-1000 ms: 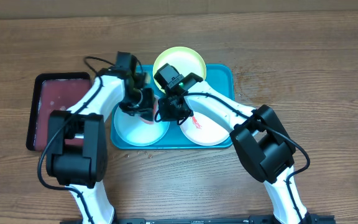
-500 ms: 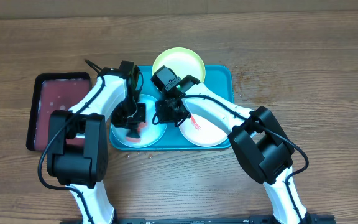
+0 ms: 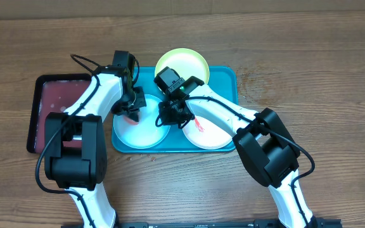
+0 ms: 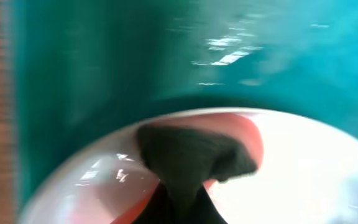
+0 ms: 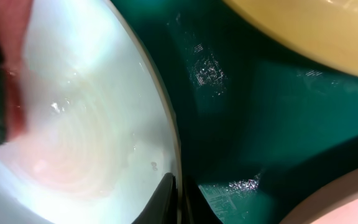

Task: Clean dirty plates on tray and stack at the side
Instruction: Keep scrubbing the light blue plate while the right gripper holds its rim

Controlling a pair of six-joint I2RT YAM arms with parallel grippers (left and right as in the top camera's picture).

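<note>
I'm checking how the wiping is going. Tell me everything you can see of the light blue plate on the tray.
The light blue plate is round, glossy and plastic-looking, lying flat in the left half of the teal tray. Its shallow bowl looks pale and wet-shiny, with a faint pink tint near the sponge. The left gripper presses that pink, dark-faced sponge onto its far edge, and the right gripper is shut on its rim on the side toward the tray's middle.

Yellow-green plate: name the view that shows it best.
Overhead: almost the whole yellow-green plate shows. The right wrist catches only a slice of its rim; the left wrist shows none of it.
</note>
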